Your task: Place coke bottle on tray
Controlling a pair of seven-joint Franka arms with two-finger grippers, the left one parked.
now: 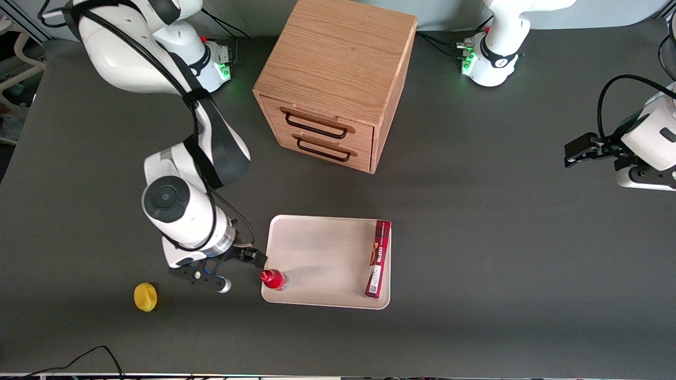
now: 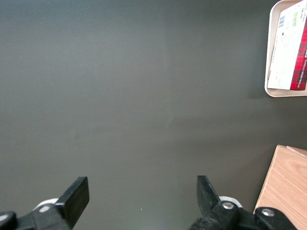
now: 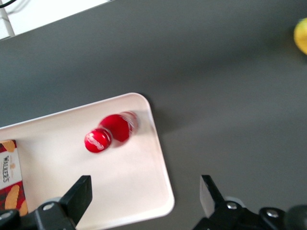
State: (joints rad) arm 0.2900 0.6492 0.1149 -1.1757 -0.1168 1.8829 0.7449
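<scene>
Your coke bottle (image 1: pixel 274 279) stands upright on the tray (image 1: pixel 317 253), in the corner nearest the front camera at the working arm's end, just inside the rim. Your gripper (image 1: pixel 244 267) hangs just beside that corner, above the table, fingers spread wide, holding nothing. A dark-red box (image 1: pixel 378 258) lies along the tray's edge toward the parked arm. A lemon (image 1: pixel 145 297) sits on the table, well apart.

Small bright red plastic coke bottle (image 1: pixel 273 279) with red cap, large cream rectangular tray (image 1: pixel 317 253), long dark-red tartan cardboard box (image 1: pixel 378 258), yellow lemon (image 1: pixel 145 296), light oak wooden drawer cabinet (image 1: pixel 335 79) with black handles, black-fingered gripper (image 1: pixel 240 270), dark grey table (image 1: pixel 475 237).
</scene>
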